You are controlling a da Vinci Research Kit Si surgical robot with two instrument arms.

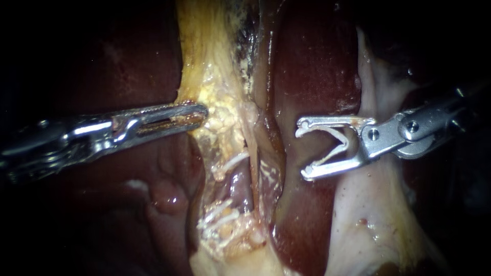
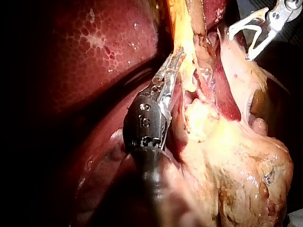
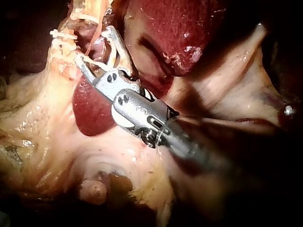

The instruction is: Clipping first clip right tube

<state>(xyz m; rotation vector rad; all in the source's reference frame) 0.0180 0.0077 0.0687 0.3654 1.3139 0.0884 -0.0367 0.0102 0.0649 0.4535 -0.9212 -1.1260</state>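
In the endoscope view two tubes run down a dissected window of yellow fatty tissue (image 1: 220, 102): a pale one (image 1: 234, 162) and, to its right, a reddish one (image 1: 267, 153). My right instrument (image 1: 304, 151) stands open just right of the reddish tube, not touching it, with a V-shaped clip (image 1: 338, 143) seated inside its jaws. My left instrument (image 1: 197, 113) is shut on the edge of the yellow tissue, holding it to the left. In the right wrist view the right instrument (image 3: 92, 45) points at the white strands. The left wrist view shows the left instrument (image 2: 174, 64) pinching yellow tissue.
Dark red liver (image 1: 317, 61) lies behind the window and under the right jaws. A pale tissue fold (image 1: 368, 204) lies below the right instrument's shaft. In the left wrist view my right instrument (image 2: 239, 46) shows beyond the fatty mass (image 2: 236, 161).
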